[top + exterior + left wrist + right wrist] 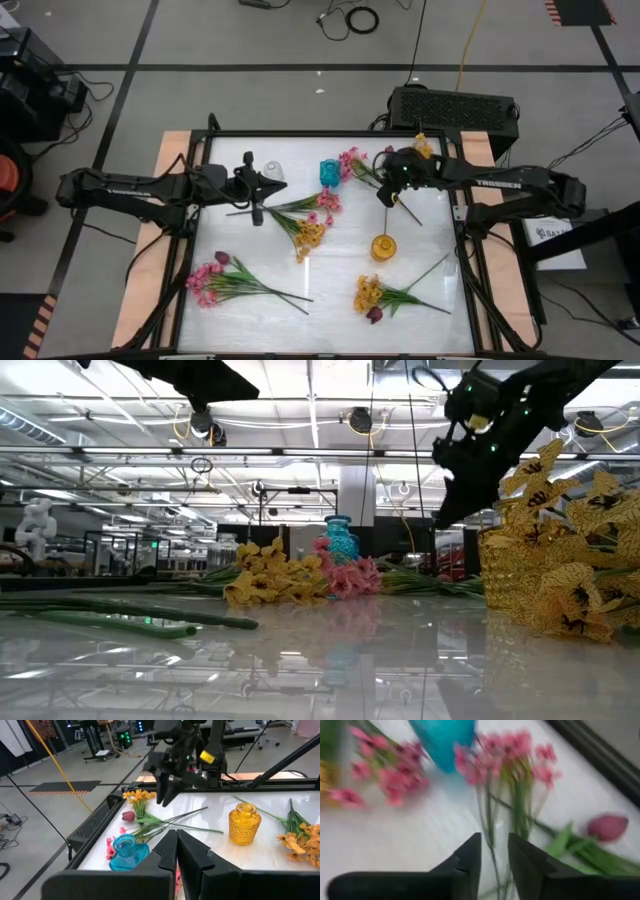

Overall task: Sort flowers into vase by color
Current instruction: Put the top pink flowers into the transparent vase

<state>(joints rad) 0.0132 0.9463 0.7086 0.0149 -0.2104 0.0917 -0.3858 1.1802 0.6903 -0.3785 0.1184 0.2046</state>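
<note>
Hovering over the far right part of the glossy white worktop (430, 300), the right hand (383, 197) hangs with its dark fingers slightly apart, gripping nothing. Directly beneath it in the right wrist view run the thin green stems of a pink spray (512, 757), whose small clustered blooms fan out just beside the blue vase (330, 172).

The blue vase is translucent and bulbous with a flared lip; nothing can be seen standing in it. A ribbed amber glass vase (384, 246) stands toward the right of centre, with nothing visible in it either. A clear glass vase (274, 170) sits near the far left, just beside the left hand (256, 213).

The left hand is held above the worktop's left-centre, its fingers pressed together on nothing.

The remaining flowers lie flat: a mixed pink and yellow-orange bunch (308, 222) at the centre, a pink bunch with a dark magenta bud (212, 280) toward the near left corner, and a yellow-orange bunch (372, 295) near the front edge on the right. A small yellow sprig (422, 143) lies at the far right edge.
</note>
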